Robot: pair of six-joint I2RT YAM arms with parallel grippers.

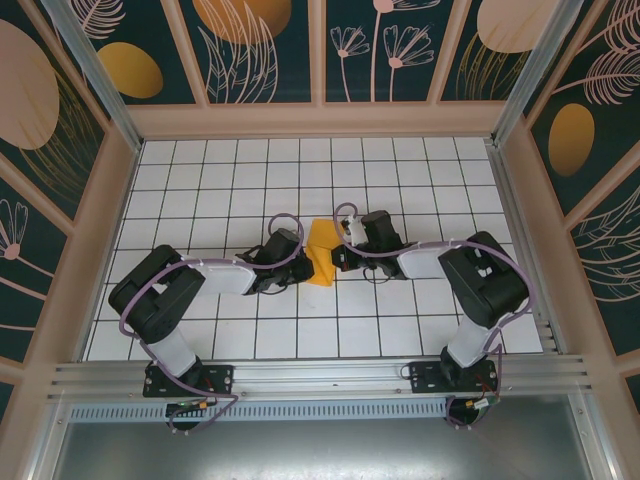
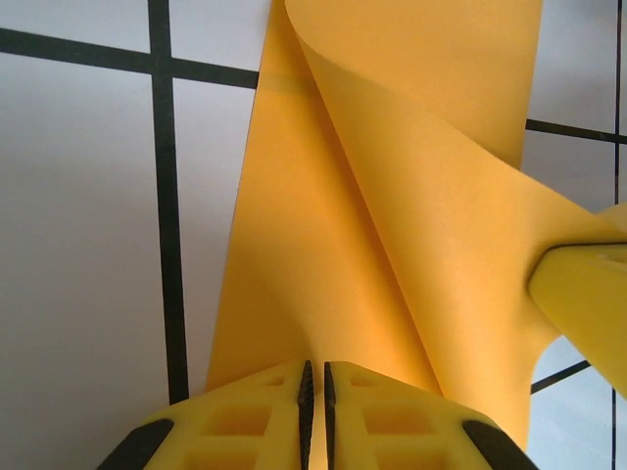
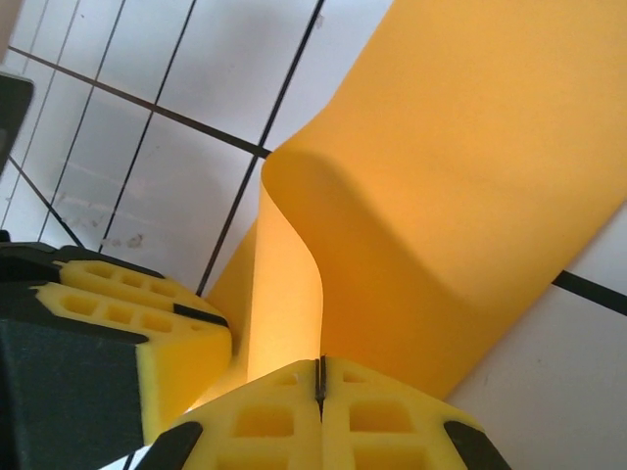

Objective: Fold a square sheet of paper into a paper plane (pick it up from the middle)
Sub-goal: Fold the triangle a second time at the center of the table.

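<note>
- Square sheet of paper (image 1: 320,254) sits curled between the two grippers, over the white tiles (image 1: 400,170)
- left gripper (image 2: 315,380) slightly open at one edge; right gripper (image 3: 319,374) pinching the opposite edge

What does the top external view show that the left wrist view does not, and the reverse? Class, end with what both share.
Top external: the left arm and right arm reaching in from their bases, the left gripper and right gripper meeting at the square sheet of paper mid-table, and the patterned walls. Left wrist: the left gripper's jaws slightly open at the paper's edge, the sheet curling up in a loose fold. Both: the orange-yellow paper over the white tiled table.
</note>
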